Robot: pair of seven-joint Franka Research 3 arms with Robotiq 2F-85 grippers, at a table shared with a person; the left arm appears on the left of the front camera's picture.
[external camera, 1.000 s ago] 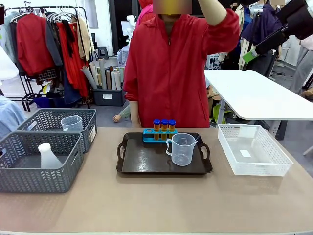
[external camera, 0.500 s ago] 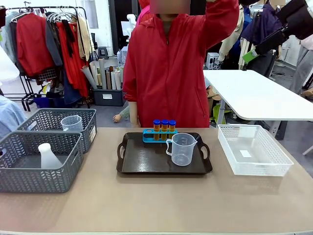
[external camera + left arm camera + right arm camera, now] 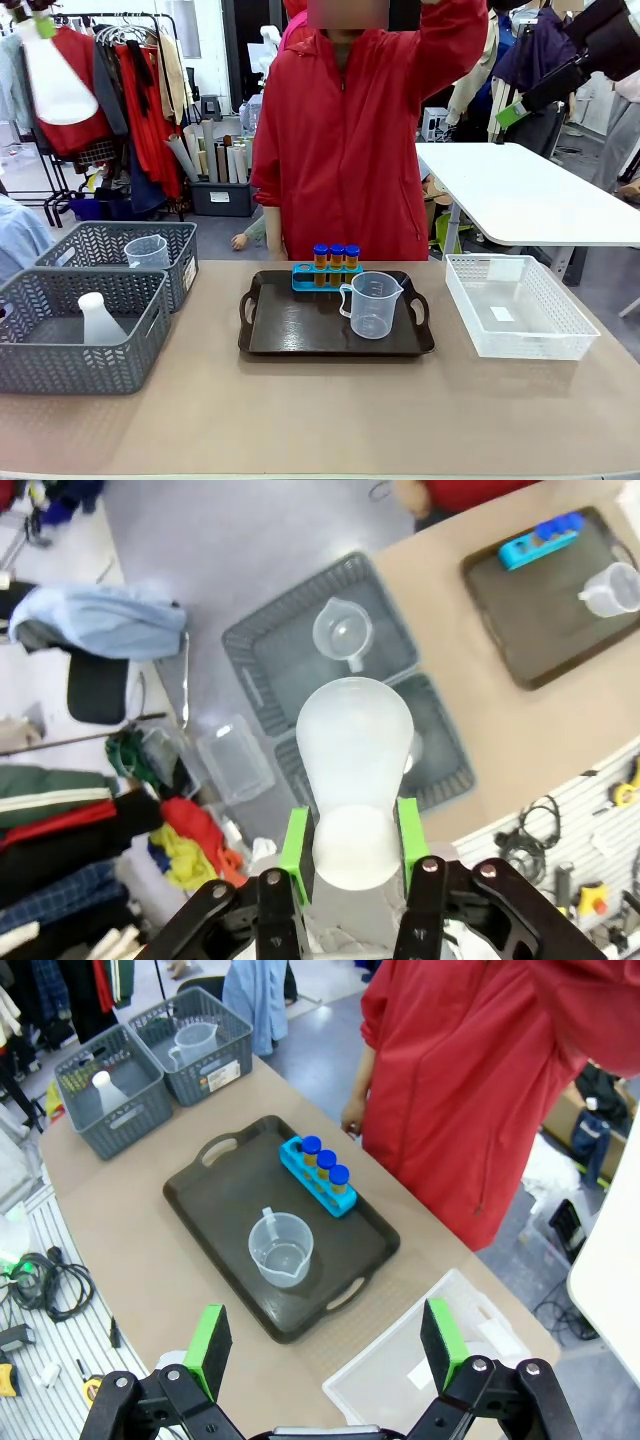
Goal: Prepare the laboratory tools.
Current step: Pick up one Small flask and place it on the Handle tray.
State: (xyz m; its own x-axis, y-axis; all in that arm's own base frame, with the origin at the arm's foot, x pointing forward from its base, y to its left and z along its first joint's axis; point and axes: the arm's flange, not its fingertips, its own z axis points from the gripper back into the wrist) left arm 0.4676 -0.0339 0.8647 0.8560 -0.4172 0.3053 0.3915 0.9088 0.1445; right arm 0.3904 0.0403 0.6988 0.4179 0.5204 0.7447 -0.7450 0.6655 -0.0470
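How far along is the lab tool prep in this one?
Done: blue rack with tubes and one beaker stand on the tray. In hand: left end effector grips a conical flask, held above the gray baskets. Left, probably: a second flask and second beaker sit in those baskets; right end effector is open, empty.

A beige flat tabletop (image 3: 300,420) is occupied at the left by two grey lattice plastic baskets, one nearer (image 3: 60,372) and one farther (image 3: 100,238). A dark brown handled tray (image 3: 290,328) is set in the middle, and a white mesh plastic basket (image 3: 520,350) at the right.
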